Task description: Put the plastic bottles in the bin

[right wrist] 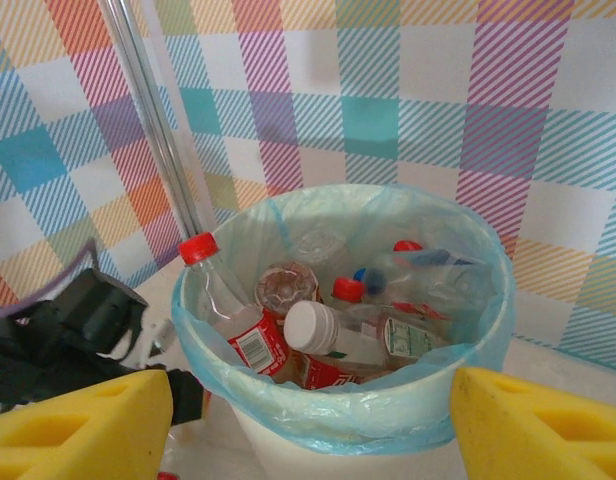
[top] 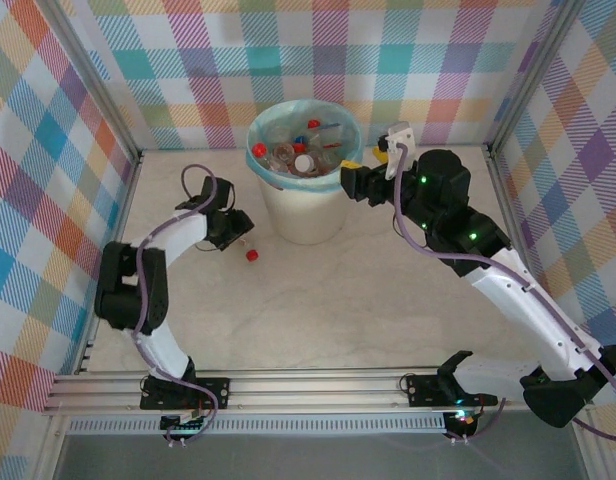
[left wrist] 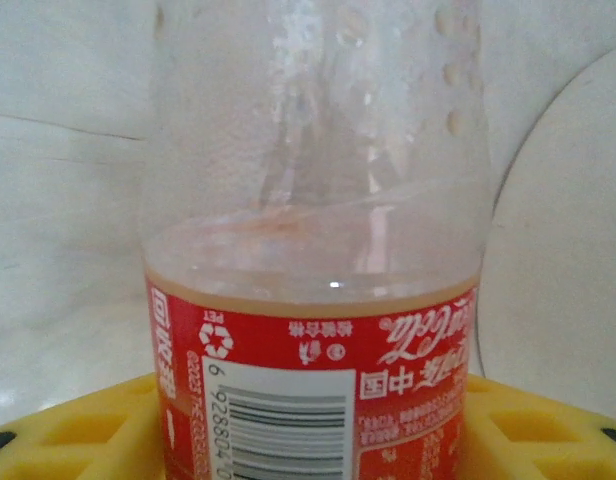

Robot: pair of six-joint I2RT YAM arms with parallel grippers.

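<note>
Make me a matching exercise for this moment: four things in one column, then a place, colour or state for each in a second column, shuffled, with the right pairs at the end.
Things
1. bin liner
2. right hand
3. red-label bottle outside the bin
4. white-capped bottle

Place, colour or state
A. lying inside the bin
B. light blue
C. between the fingers of the left hand
D. open, nothing between its fingers, facing the bin

Pairs: 1-B, 2-D, 3-C, 4-A
</note>
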